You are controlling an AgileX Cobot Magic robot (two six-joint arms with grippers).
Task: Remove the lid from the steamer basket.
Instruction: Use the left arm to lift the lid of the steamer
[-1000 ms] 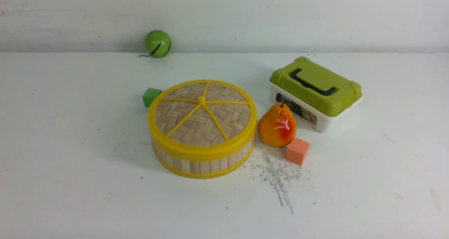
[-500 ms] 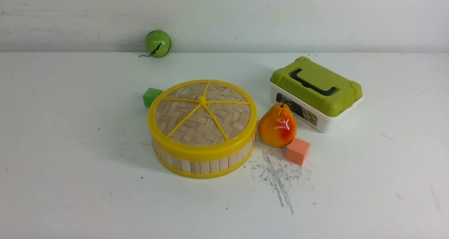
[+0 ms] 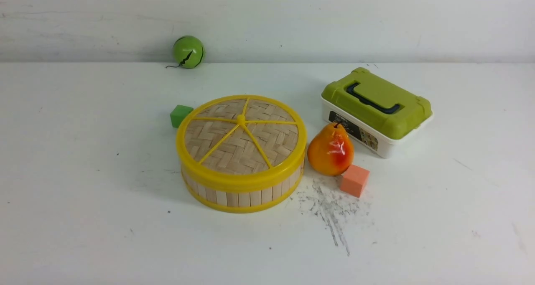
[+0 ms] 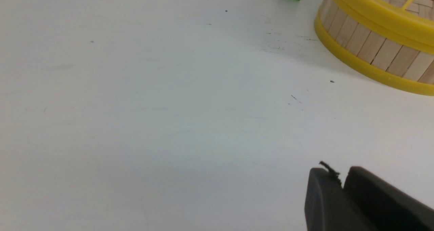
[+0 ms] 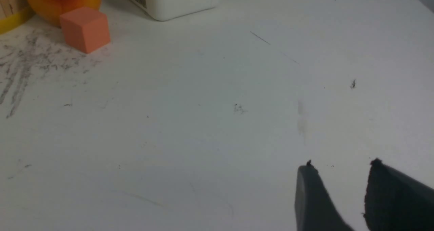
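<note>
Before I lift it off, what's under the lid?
Under the lid sits the steamer basket; its slatted side and lower yellow rim show. The lid covers its opening, so whether anything is inside can't be seen.

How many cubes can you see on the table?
2: a green cube behind the steamer basket's left side, and an orange cube in front of the pear. Others may be hidden.

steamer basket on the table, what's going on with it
Nothing is being handled right now. The lid is on the basket, waiting to be taken off. Both the left end effector and the right end effector are empty, away from it. The pear is beside the basket, with the orange cube and lidded box nearby.
</note>
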